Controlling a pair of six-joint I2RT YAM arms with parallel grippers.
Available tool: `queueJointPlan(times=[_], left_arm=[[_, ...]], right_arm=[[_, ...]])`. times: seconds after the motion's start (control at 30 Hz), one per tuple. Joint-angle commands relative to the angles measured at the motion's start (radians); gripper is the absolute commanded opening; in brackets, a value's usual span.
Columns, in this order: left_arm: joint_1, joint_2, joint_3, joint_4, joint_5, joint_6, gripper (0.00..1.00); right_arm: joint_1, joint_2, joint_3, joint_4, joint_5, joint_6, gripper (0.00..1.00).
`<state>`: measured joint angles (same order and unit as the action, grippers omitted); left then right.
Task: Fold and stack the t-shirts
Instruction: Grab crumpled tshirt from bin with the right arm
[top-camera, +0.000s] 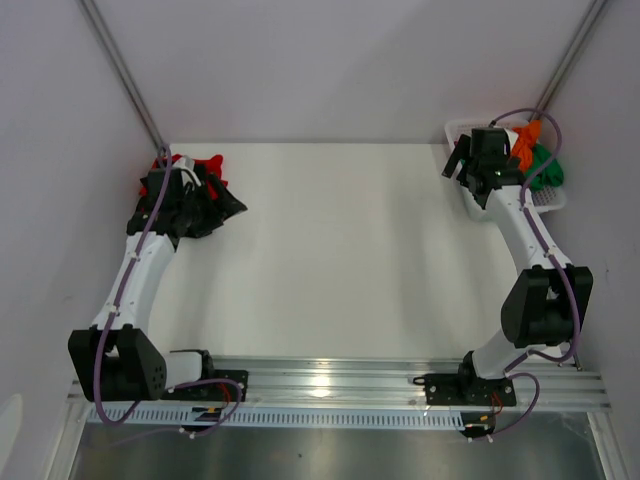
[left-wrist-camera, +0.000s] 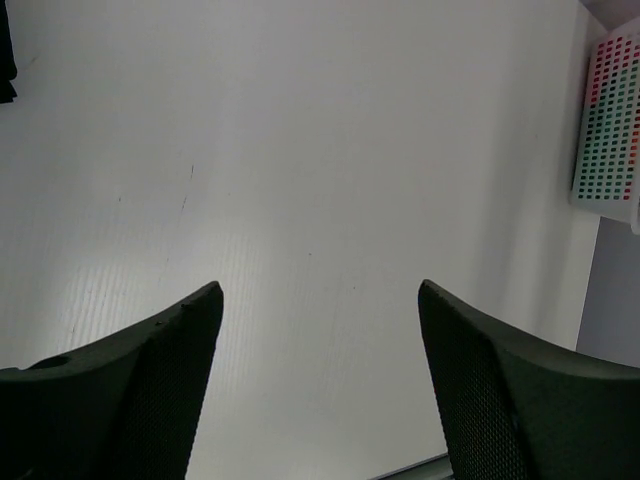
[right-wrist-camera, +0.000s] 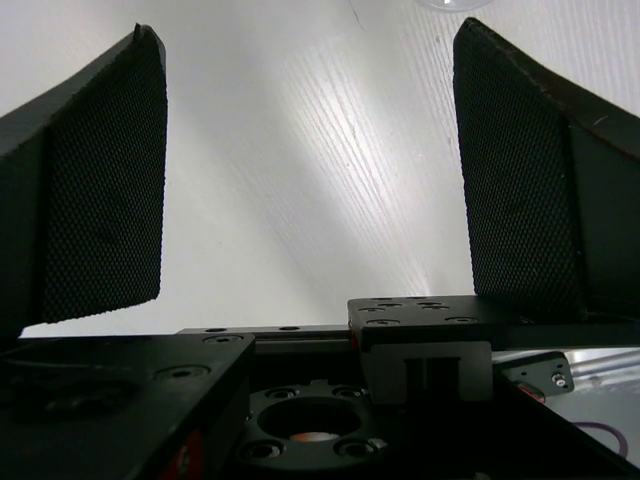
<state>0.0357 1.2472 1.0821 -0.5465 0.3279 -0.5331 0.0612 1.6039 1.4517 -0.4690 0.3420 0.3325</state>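
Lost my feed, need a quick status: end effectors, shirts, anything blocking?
Left end effector open, empty. Right end effector open, empty, beside basket. Red t-shirt and black t-shirt bunched far left; orange t-shirt and green t-shirt in basket. Nothing seen blocking.

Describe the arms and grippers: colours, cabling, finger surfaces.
The left arm and right arm both have white links with black joint housings and a purple cable running along each. The left gripper and right gripper are black, with wedge-shaped fingers faced in fine mesh texture.
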Motion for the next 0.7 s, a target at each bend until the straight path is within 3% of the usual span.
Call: queueJointPlan(times=[0.0, 0.33, 0.4, 0.67], left_arm=[[0.001, 0.011, 0.058, 0.008, 0.026, 0.030, 0.81], [0.001, 0.008, 0.029, 0.054, 0.082, 0.042, 0.85], [0.000, 0.024, 0.035, 0.045, 0.099, 0.053, 0.90], [0.000, 0.044, 0.001, 0.112, 0.201, 0.038, 0.96]], right_arm=[[-0.004, -0.038, -0.007, 0.029, 0.009, 0.010, 0.99], [-0.004, 0.088, 0.133, -0.040, 0.176, -0.041, 0.97], [-0.004, 0.125, 0.191, -0.056, 0.224, -0.062, 0.98], [-0.018, 0.284, 0.311, -0.054, 0.226, -0.110, 0.99]])
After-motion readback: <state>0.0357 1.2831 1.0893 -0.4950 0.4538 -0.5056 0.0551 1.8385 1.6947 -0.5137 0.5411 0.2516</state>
